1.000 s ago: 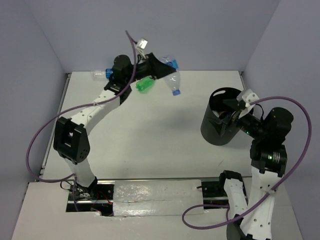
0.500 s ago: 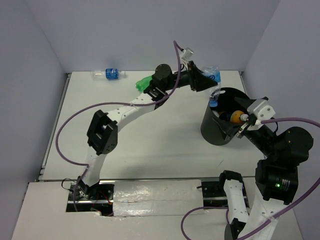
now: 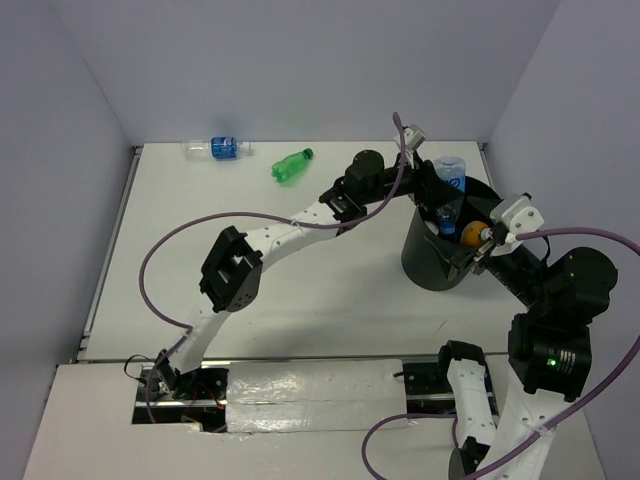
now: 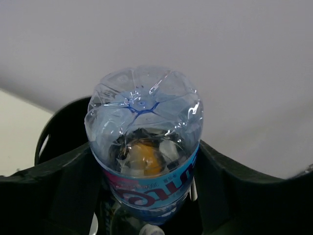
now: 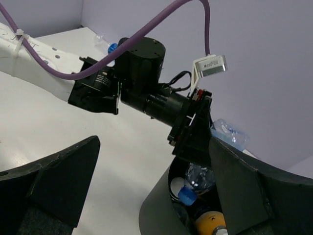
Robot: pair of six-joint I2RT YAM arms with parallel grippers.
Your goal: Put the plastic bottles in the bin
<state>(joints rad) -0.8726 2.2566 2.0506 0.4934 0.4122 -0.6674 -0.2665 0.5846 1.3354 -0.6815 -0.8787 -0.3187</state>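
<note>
The left gripper (image 3: 438, 188) has moved from beside the black cylindrical bin (image 3: 424, 262) to over its opening, releasing a clear blue-labelled plastic bottle (image 4: 145, 147) cap-down. An orange bottle (image 3: 472, 233) lies inside the bin. The right gripper (image 3: 479, 251) is spread wide at the bin's right rim.
</note>
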